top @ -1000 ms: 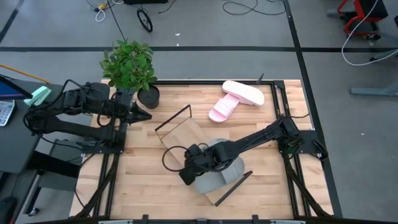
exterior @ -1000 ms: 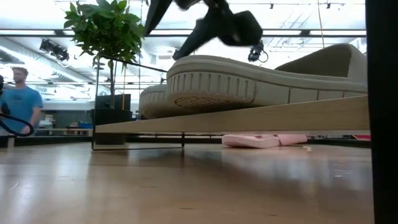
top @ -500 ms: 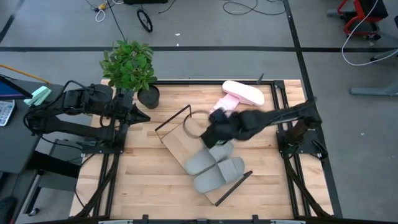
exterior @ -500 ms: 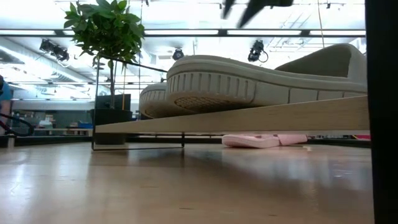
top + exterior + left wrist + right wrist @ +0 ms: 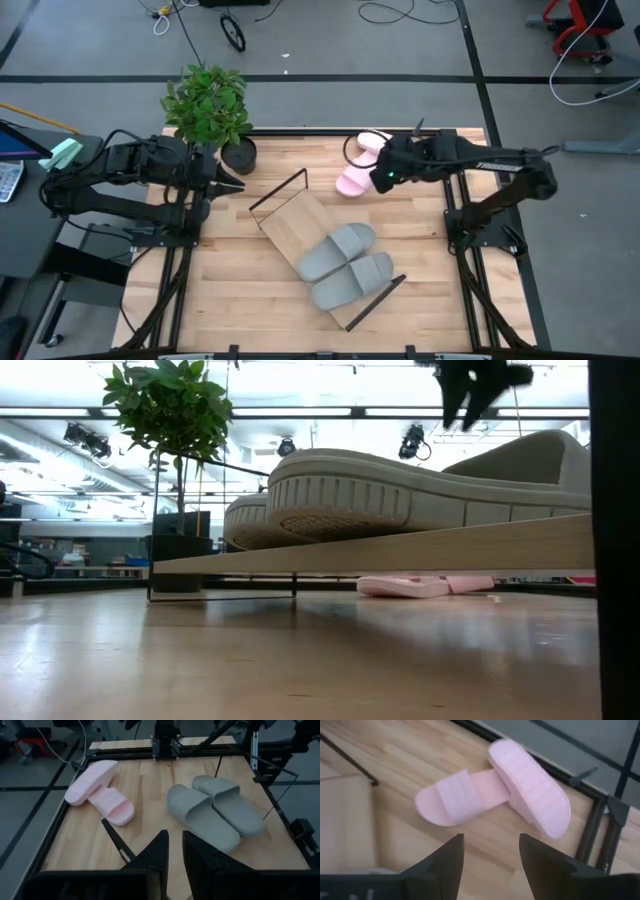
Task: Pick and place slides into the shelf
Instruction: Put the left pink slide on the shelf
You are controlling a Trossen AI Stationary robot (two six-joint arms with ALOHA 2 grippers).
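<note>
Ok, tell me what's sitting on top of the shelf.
Two grey slides lie side by side on the shelf, straps up. The board beneath them is partly covered. Both pink slides are off it, on the table.

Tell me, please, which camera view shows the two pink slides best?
The right wrist view: the pink slides fill it, one lying across the other. The left wrist view shows them smaller, the high view partly covered by the right end effector, the low view only a sliver under the shelf.

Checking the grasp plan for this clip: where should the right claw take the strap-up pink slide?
Across its wide strap, coming from above. The strap-up pink slide lies flat, its heel tucked under the other pink slide, so the strap is free. The right claw is open above.
</note>
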